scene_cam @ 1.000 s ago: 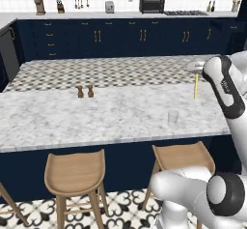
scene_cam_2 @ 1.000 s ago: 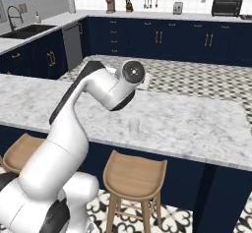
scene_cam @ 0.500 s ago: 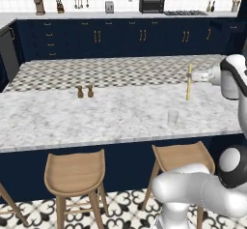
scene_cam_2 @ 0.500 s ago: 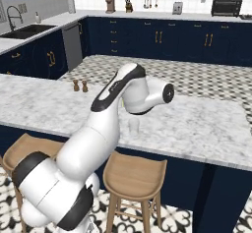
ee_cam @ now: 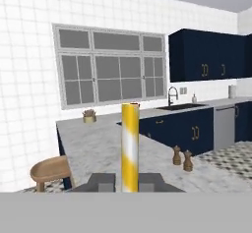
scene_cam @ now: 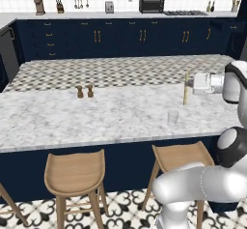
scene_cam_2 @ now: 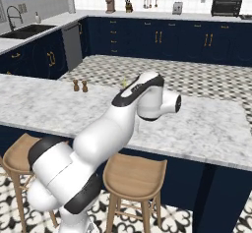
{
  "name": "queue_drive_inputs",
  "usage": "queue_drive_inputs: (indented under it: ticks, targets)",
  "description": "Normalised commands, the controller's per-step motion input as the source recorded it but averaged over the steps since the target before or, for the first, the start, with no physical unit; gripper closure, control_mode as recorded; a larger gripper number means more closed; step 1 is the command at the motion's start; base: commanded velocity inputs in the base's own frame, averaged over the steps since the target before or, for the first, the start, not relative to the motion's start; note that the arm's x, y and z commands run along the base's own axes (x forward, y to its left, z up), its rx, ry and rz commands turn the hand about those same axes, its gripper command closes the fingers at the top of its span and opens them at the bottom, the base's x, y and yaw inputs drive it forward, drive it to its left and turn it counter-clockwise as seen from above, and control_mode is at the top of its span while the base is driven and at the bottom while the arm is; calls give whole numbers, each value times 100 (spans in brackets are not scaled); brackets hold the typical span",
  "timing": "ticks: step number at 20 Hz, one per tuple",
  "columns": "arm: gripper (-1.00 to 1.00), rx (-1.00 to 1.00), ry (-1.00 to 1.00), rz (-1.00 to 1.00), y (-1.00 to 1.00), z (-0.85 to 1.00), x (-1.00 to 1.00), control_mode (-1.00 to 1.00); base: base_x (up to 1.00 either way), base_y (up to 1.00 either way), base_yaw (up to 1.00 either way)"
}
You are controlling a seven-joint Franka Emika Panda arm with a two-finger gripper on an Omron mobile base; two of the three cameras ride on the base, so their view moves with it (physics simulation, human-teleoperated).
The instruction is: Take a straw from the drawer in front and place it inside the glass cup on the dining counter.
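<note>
From the left base view, we find the gripper [scene_cam: 189, 84] clamped on the straw [scene_cam: 186, 89], held upright over the dining counter [scene_cam: 72, 119], beyond and right of the glass cup [scene_cam: 172, 117]. We judge carrying is underway; lowering into the cup is next. Right base view: two shakers [scene_cam_2: 79, 85] stand well left, no obstruction. Hand view: fingers [ee_cam: 102, 182] flank the straw.

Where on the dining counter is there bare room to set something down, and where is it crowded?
The dining counter is bare from its left end up to the two brown shakers, and between them and the glass cup. It is tighter at the right end: the gripper holds the straw upright there, just beyond the cup.
</note>
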Motion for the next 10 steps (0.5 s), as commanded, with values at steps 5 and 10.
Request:
queue_drive_inputs:
  ticks: [5,10]
  targets:
    - [100,-6,-22,0,30,-33,0,-100,0,0,0]
    - [100,-12,-15,0,5,-32,0,-100,0,0,0]
